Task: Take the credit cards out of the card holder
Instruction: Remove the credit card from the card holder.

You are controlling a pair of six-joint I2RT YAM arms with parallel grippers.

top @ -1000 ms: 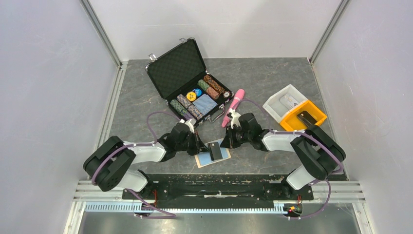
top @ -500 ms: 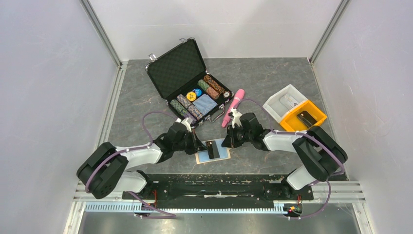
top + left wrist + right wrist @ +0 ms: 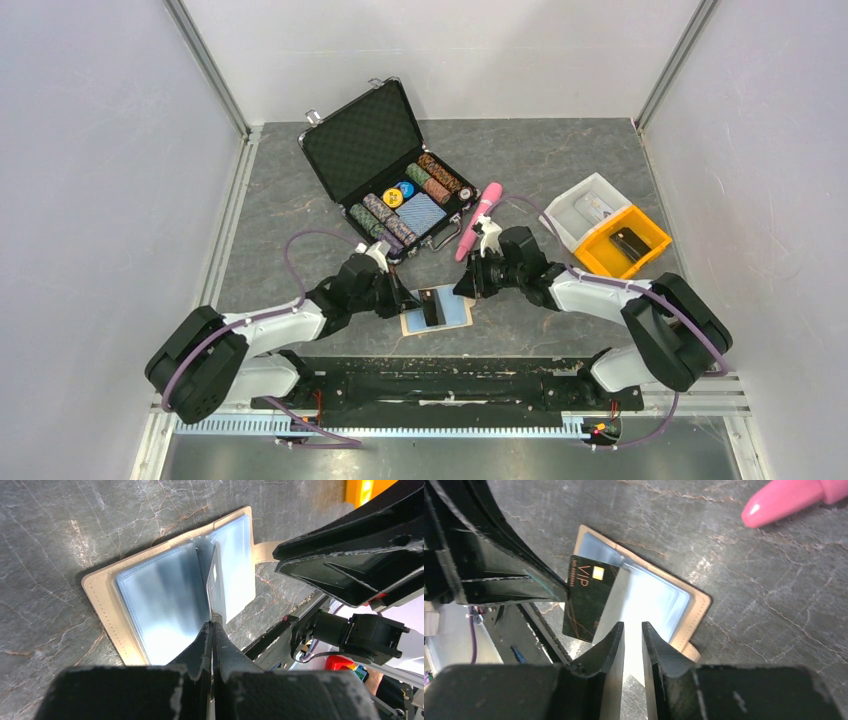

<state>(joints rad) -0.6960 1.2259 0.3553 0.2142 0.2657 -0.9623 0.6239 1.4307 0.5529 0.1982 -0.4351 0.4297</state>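
Note:
The tan card holder [image 3: 455, 314] lies open near the table's front edge, its clear sleeves facing up. My left gripper [image 3: 408, 298] is shut on a dark credit card [image 3: 431, 306] and holds it over the holder's middle. In the left wrist view the jaws [image 3: 212, 626] pinch the card [image 3: 214, 580] edge-on above the holder [image 3: 150, 600]. The right wrist view shows the card's face [image 3: 585, 597] marked VIP, partly over the holder [image 3: 659, 600]. My right gripper [image 3: 466, 288] hovers at the holder's right half with its jaws [image 3: 633, 629] a narrow gap apart and empty.
An open black chip case [image 3: 365, 140] with poker chips stands behind the holder. A pink pen-like object [image 3: 480, 215] lies right of it. A white bin [image 3: 585, 205] and a yellow bin [image 3: 620, 245] stand at the right. A black rail [image 3: 440, 375] runs along the front edge.
My left gripper has shifted the dark card slightly left and up over the holder. My right gripper has risen a little.

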